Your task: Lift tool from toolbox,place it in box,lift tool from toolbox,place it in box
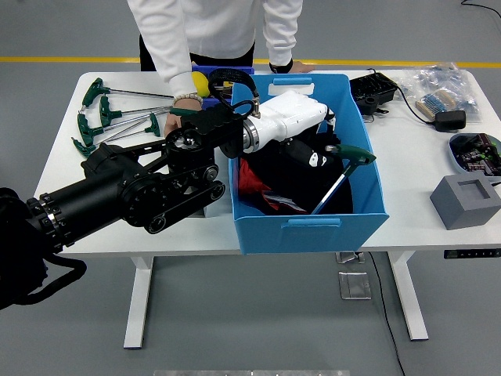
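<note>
My left arm comes in from the left and its white hand [313, 150] reaches into the blue box [368, 168]. A green T-handle tool [350, 157] lies tilted inside the box just right of the fingertips, handle up, shaft slanting down-left onto dark cloth. The fingers look relaxed and off the tool. Several green T-handle tools [106, 117] lie at the table's left. The blue and yellow toolbox [210, 80] shows partly behind my arm. A person's hand [176, 119] rests on the table by those tools.
The person stands at the far edge, with the other hand [282, 67] behind the box. A black case [374, 92], plastic bags [440, 88], a tray of parts [476, 150] and a grey block [466, 200] sit at the right.
</note>
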### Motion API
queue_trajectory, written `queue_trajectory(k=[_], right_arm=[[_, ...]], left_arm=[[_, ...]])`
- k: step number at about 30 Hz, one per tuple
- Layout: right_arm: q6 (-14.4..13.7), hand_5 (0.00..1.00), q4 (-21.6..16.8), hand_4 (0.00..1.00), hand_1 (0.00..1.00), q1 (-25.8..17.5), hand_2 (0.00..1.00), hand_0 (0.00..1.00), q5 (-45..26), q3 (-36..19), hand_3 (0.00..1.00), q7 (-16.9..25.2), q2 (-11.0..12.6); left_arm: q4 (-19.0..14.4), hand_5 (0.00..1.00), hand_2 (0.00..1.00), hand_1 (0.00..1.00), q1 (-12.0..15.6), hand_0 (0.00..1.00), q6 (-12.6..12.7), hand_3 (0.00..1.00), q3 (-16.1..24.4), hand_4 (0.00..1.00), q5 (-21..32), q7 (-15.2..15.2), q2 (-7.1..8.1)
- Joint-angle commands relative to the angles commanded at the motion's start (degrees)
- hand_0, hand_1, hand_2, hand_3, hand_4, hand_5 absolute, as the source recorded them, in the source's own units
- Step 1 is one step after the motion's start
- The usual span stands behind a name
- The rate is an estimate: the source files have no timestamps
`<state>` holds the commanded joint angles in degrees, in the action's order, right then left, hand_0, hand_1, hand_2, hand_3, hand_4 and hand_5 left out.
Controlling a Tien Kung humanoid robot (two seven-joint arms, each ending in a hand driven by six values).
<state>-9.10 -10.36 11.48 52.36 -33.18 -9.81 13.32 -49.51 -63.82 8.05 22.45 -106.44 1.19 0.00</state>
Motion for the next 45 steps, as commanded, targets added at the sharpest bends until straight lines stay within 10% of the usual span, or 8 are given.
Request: queue_trajectory(k=[12, 30, 45], right_arm=[[-0.18, 0.57, 0.04, 0.789, 0.611, -0.19, 0.685, 0.626, -0.84, 0.25, 0.534, 0.15, -0.06], [-0.13, 0.572, 0.05, 0.788, 0.612, -1.76, 0.685, 0.622, 0.88, -3.35, 0.534, -0.3, -0.87], [-0.11, 0.572, 0.05, 0.787, 0.611, -2.17, 0.685, 0.621, 1.7, -4.18, 0.534, -0.57, -1.16]], left_arm=[[0.39, 0.472, 0.745, 0.671, 0.7, 0.623, 2.47, 0.622, 4.93, 0.832, -7.49, -2.95, 0.8], [-13.61, 0.489, 0.701, 0.657, 9.74, 0.577, -4.59, 0.614, 15.74, 0.849, -22.22, -5.04, 11.03], [-9.2, 0.43, 0.711, 0.668, 13.82, 0.607, -5.71, 0.645, 18.02, 0.993, -23.56, -3.84, 14.9]])
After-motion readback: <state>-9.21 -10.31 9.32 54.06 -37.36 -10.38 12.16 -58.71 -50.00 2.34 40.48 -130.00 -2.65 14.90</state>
